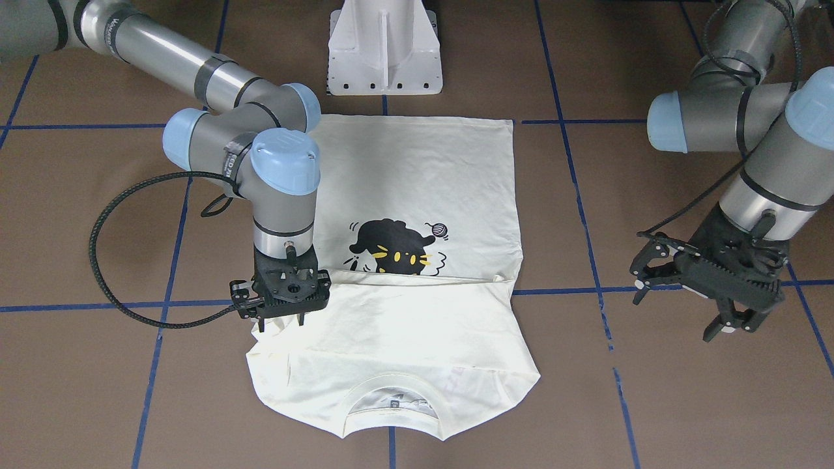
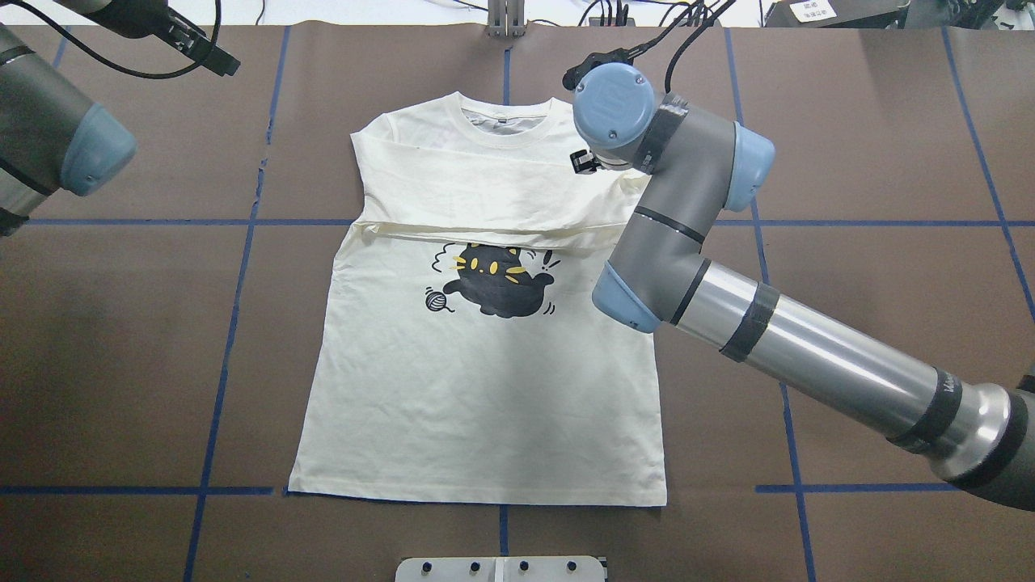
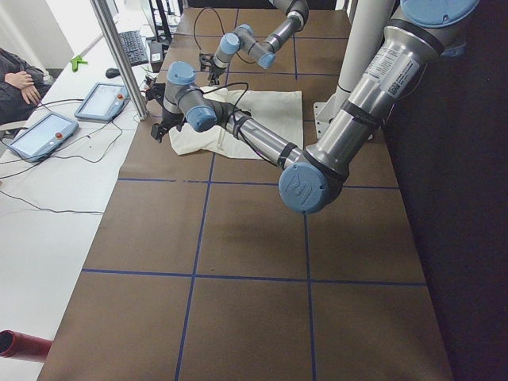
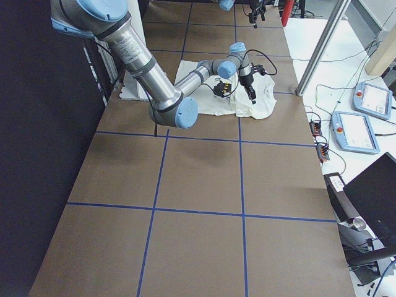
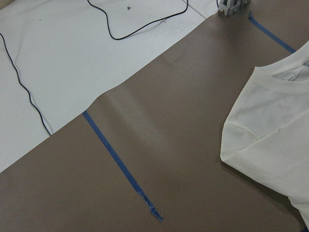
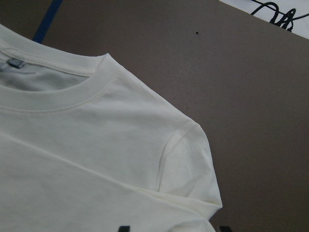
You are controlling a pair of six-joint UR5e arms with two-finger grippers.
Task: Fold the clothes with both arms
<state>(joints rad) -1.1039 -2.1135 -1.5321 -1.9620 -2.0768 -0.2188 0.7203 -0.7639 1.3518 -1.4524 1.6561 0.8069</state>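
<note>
1. The cream T-shirt (image 1: 417,169) is lying flat on the table (image 1: 651,404), black cat print (image 1: 394,251) facing up, collar on the side away from the robot. Sleeves are folded in across the chest.
2. Right arm (image 1: 195,71) reaches over the shirt. The right gripper (image 1: 281,320) points down at a slant at the shoulder edge, fingers apart.
3. Left arm (image 1: 762,169) is well off to the side. The left gripper (image 1: 674,316) is spread wide, nothing in it.
</note>
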